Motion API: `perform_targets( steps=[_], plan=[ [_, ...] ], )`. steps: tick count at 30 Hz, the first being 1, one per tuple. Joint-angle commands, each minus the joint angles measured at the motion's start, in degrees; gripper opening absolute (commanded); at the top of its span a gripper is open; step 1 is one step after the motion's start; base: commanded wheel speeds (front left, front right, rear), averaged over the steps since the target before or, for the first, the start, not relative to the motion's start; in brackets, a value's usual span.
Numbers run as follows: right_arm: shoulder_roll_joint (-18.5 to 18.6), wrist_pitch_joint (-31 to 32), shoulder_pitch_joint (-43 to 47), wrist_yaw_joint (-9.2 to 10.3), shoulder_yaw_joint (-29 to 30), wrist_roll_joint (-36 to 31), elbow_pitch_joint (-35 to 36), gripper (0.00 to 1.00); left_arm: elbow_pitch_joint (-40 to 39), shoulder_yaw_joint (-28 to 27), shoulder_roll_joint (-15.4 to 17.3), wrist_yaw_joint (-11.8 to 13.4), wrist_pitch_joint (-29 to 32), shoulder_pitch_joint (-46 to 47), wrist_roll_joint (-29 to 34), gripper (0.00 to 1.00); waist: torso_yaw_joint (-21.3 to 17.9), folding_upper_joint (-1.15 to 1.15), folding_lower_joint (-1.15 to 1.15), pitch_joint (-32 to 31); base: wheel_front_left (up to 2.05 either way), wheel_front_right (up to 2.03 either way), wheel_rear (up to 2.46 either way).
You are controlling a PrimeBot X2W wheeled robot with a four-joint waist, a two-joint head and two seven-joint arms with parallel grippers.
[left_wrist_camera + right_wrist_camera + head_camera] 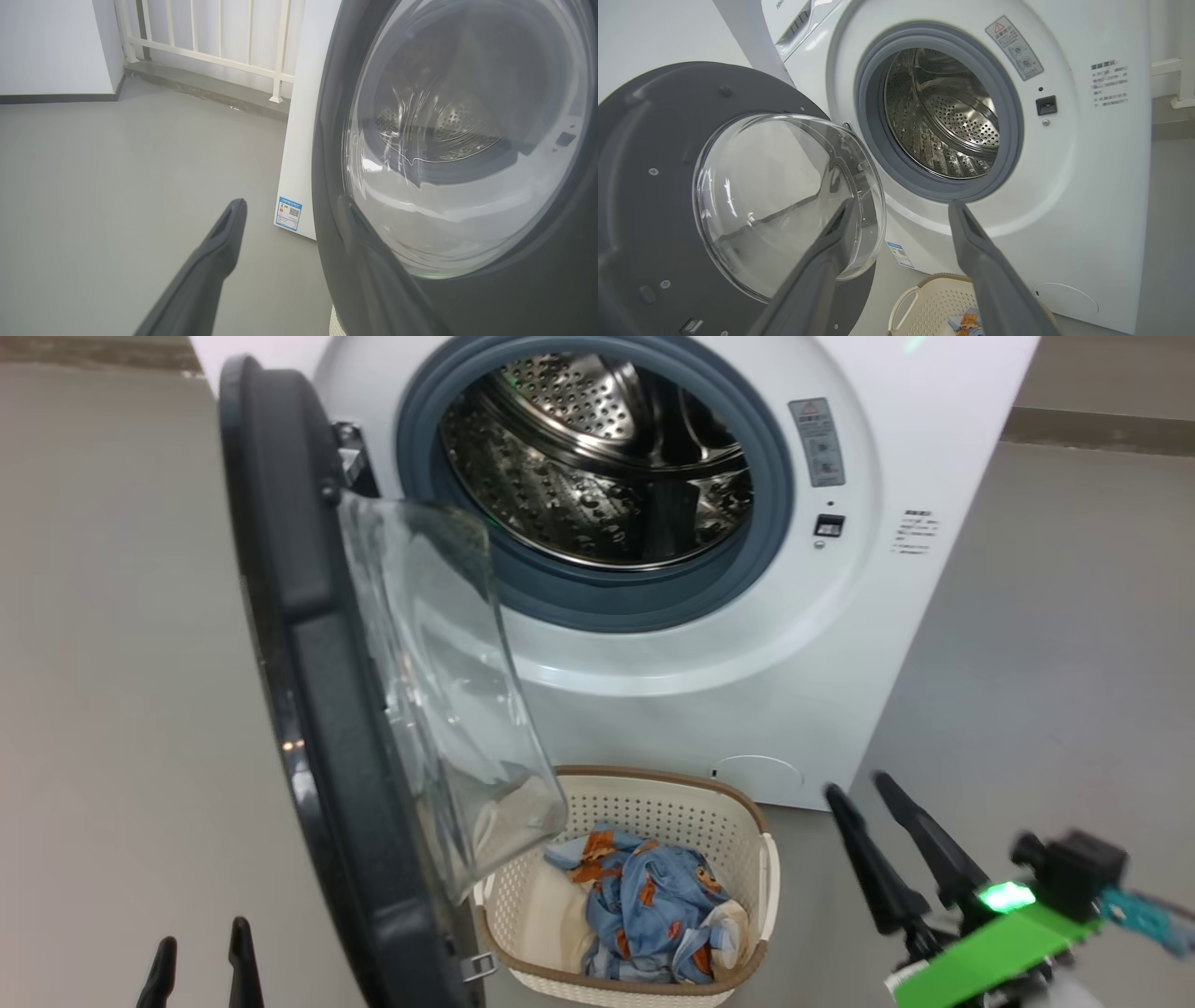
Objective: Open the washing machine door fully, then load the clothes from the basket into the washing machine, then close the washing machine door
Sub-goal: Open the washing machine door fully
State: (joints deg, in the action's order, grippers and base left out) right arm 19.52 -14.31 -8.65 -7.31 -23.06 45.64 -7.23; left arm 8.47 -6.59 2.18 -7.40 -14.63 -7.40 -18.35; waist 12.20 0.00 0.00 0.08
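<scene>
right jaws: spread apart, empty, low to the right of the basket (pixel 653 777)
left jaws: spread apart, empty, near the outer face of the washing machine door (pixel 308 709)
door: swung well out over the basket's left end; fully open or not, cannot tell
clothes (pixel 653 905): all in the basket
drum (pixel 597 457): bare
left to do: loading, then closing

The black, glass-bowled washing machine door (pixel 308 709) is swung open at the left of the white washing machine (pixel 840 644). The blue printed clothes (pixel 644 905) are held in the cream basket (pixel 653 803) set before it.
</scene>
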Motion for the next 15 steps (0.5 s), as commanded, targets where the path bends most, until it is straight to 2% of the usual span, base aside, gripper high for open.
perform_targets(
  steps=[1,8,15],
  plan=[
    [-1.7,-0.7,2.3,-0.18,2.4,-2.1,2.0,1.00,-1.8,-2.2,0.7,-0.1,-0.4,0.8,0.6,1.00,-1.1,0.00,0.00,-0.3,0.00,0.00,0.00],
    [-7.8,-0.7,10.7,-0.18,13.6,-14.4,3.9,1.00,-2.2,-3.2,0.7,-0.1,-0.4,0.0,0.6,1.00,-3.4,0.00,0.00,-0.7,0.00,0.00,0.00],
    [-9.9,-0.7,15.5,-0.18,18.8,-24.4,5.5,1.00,-2.4,-3.5,0.7,-0.1,-0.4,-0.5,0.8,1.00,-4.7,0.00,0.00,-1.0,0.00,0.00,0.00]
  ],
)
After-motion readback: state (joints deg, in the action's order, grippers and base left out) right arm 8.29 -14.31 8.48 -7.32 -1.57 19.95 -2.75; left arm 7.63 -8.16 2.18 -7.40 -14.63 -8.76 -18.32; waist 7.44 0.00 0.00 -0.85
